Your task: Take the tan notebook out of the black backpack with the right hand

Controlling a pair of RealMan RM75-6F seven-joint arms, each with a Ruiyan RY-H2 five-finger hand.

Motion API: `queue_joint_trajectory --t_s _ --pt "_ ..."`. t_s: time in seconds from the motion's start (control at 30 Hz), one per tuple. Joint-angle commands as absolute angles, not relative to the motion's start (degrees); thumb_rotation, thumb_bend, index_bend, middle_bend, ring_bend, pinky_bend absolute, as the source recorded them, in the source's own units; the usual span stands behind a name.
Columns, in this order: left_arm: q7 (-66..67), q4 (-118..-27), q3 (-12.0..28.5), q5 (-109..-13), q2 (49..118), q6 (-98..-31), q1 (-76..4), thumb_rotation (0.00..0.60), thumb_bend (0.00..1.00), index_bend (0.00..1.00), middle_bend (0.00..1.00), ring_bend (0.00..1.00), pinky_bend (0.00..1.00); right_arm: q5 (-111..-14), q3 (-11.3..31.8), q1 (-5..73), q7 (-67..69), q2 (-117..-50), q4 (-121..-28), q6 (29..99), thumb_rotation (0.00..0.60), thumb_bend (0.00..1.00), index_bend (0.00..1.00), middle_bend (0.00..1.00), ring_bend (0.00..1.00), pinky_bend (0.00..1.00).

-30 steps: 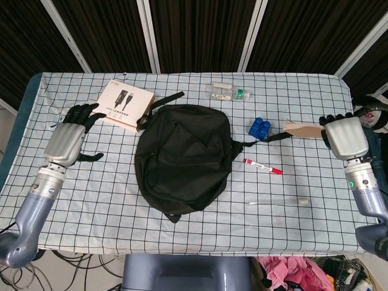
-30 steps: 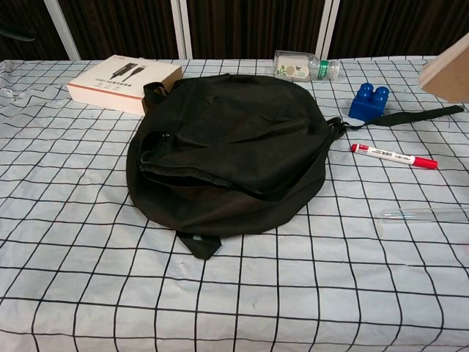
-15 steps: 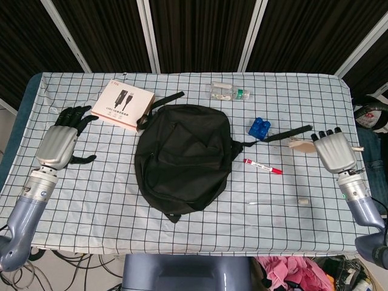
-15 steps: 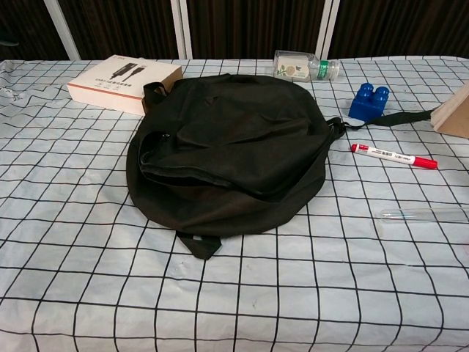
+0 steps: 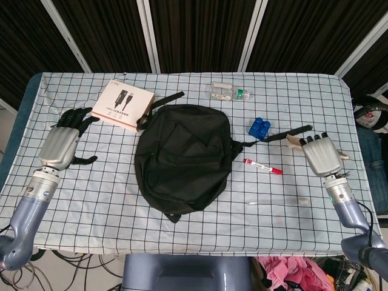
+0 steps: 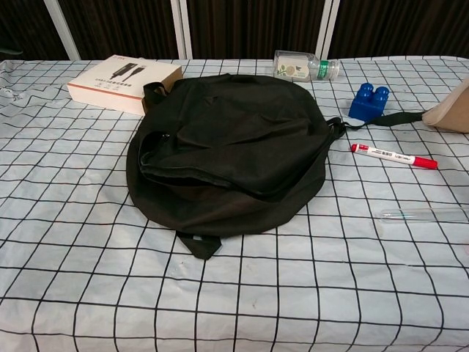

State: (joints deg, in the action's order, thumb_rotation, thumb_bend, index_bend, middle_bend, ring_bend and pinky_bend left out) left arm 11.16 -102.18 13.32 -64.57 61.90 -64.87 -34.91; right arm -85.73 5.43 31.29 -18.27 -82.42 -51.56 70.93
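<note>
The black backpack (image 5: 182, 156) lies flat in the middle of the checked table, also seen in the chest view as a closed black backpack (image 6: 227, 150). The tan notebook (image 5: 293, 141) is outside the bag at the right side of the table, low over the cloth. My right hand (image 5: 321, 155) lies over it and holds it, so only its ends show. In the chest view only the notebook's corner (image 6: 451, 114) shows at the right edge. My left hand (image 5: 61, 144) rests at the left with fingers spread, holding nothing.
A white box (image 5: 125, 104) lies behind the bag on the left and a clear bottle (image 5: 229, 92) at the back. A blue brick (image 5: 259, 127), a backpack strap (image 5: 288, 133) and a red marker (image 5: 262, 166) lie between bag and right hand. A glass tube (image 6: 421, 214) lies nearer.
My right hand has come down and inward toward the table with the tan notebook in it. The left hand has barely shifted. The backpack has not moved.
</note>
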Motion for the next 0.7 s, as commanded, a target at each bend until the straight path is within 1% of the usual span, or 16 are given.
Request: queue_joint_trajectory --t_s 0.03,0.1,0.17,0.2,0.27,0.33,0.47,0.6,0.7 --pt "11.3 -102.19 13.44 -64.29 61.82 -65.01 -34.83 0.6 0.0 0.19 0.07 0.0 0.0 -84.47 4.7 30.38 -22.33 -79.53 -60.91 68.64 0.6 0.25 0.44 0.35 0.48 0.53" --pt "11.23 -102.22 13.68 -64.01 61.8 -65.23 -34.78 0.6 0.0 0.19 0.07 0.0 0.0 -82.92 4.75 29.85 -23.14 -78.15 -65.82 67.28 0.6 0.19 0.21 0.18 0.39 0.5" --pt "11.25 -102.19 13.82 -63.89 61.82 -65.37 -34.75 0.6 0.0 0.19 0.07 0.0 0.0 -81.1 4.79 29.58 -24.16 -76.55 -70.63 65.37 0.6 0.16 0.08 0.09 0.32 0.48" --pt "11.33 -102.19 13.82 -63.88 61.81 -65.41 -34.74 0.6 0.0 0.19 0.06 0.0 0.0 -80.67 4.83 29.55 -24.3 -75.82 -72.78 64.88 0.6 0.14 0.04 0.06 0.3 0.47" --pt "11.56 -102.24 13.77 -63.8 61.75 -65.33 -34.74 0.6 0.0 0.19 0.06 0.0 0.0 -79.88 4.95 29.45 -25.07 -73.69 -78.21 64.2 0.6 0.13 0.0 0.02 0.28 0.46" --pt "11.74 -102.36 13.82 -63.55 61.67 -65.32 -34.72 0.6 0.0 0.19 0.06 0.0 0.0 -79.5 4.99 29.27 -25.47 -71.7 -82.91 63.99 0.6 0.12 0.0 0.0 0.26 0.46" --pt "11.68 -102.57 13.89 -63.41 61.54 -65.38 -34.6 0.6 0.0 0.19 0.06 0.0 0.0 -79.3 4.99 28.76 -26.03 -68.1 -89.68 64.28 0.6 0.12 0.0 0.0 0.25 0.45" --pt "11.53 -102.99 13.61 -63.54 61.1 -65.43 -34.19 0.6 0.0 0.19 0.06 0.0 0.0 -78.77 5.98 28.1 -27.01 -65.69 -91.18 66.26 0.6 0.12 0.0 0.0 0.25 0.4" --pt "12.44 -104.06 12.88 -63.32 59.93 -65.12 -33.69 0.6 0.0 0.19 0.06 0.0 0.0 -76.77 7.78 27.31 -26.07 -64.15 -89.39 68.18 0.6 0.12 0.0 0.0 0.23 0.33"
